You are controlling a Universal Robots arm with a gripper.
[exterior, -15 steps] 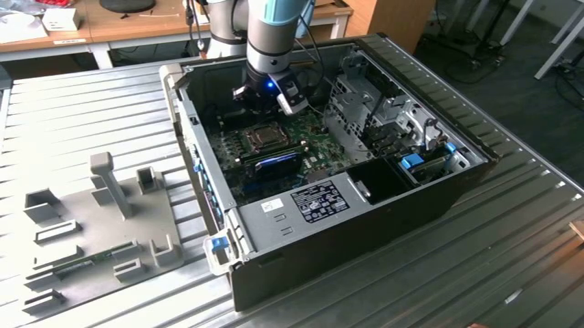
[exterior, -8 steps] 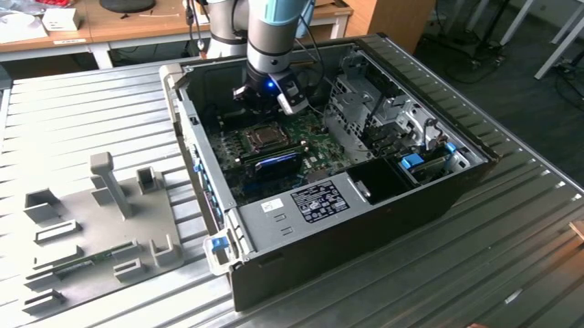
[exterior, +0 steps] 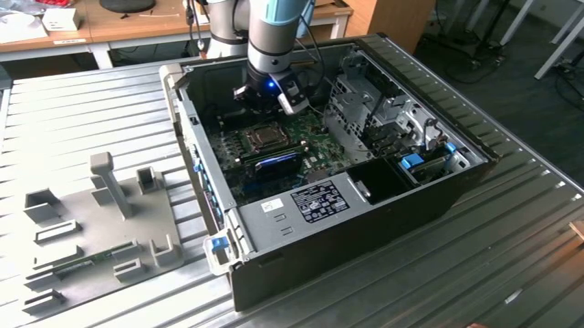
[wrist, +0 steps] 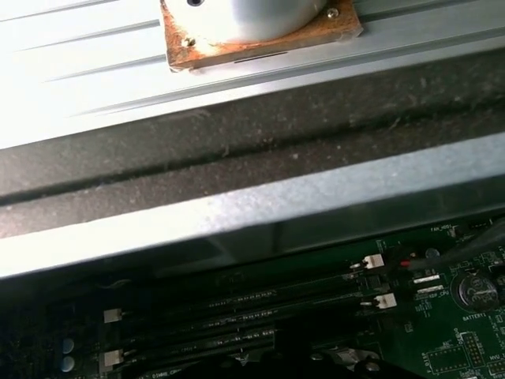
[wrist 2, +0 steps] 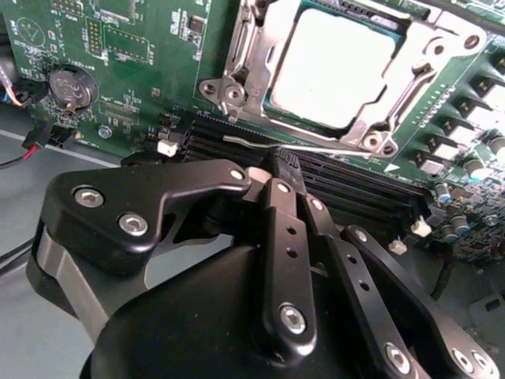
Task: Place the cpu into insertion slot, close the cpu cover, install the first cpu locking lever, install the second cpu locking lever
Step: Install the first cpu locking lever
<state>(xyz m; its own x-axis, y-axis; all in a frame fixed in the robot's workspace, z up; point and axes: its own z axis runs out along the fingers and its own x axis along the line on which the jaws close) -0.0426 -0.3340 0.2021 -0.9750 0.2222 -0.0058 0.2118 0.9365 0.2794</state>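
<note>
Inside the open computer case, which lies on its side on a ribbed metal table, the arm reaches down over the green circuit board. The gripper hangs above the board's far part, just beyond the socket.

In the second wrist view the chip sits seated in the socket, its pale top showing through the cut-out of the silvery cover. The cover lies flat over the chip, framing it on all sides. A thin metal lever runs along the socket edge nearest the gripper, between the socket and the long black memory slots. Whether it is hooked down cannot be told.

The gripper has its black links drawn together at the tip, clenched with no gap showing, and that tip is just beside the lever. Whether it touches the lever cannot be told.

A round coin battery sits near the board's corner, well apart from the socket. On the table at the exterior view's left lies a grey tray of fixtures.
</note>
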